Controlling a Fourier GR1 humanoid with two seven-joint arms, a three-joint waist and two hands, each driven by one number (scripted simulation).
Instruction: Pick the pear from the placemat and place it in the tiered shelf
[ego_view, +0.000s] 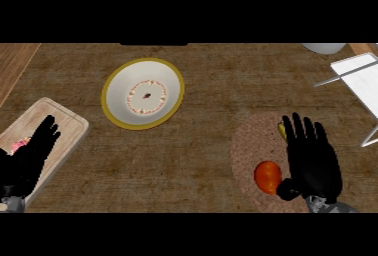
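A round woven placemat (247, 150) lies at the lower right of the counter. On it rests an orange-red fruit (267, 176), and a small yellow piece (281, 129) peeks out at the fingertips of my right hand (314, 162). That hand hovers over the mat's right part, fingers straight and open, its thumb beside the orange-red fruit. The white tiered shelf (359, 80) stands at the right edge, only partly in view. My left hand (26, 160) rests open at the lower left over a wooden board.
A white plate with a yellow rim (118, 112) sits at the upper middle. A wooden cutting board (63, 125) lies at the left with something pink (19, 145) on it. A pale round object (323, 48) shows at the top right.
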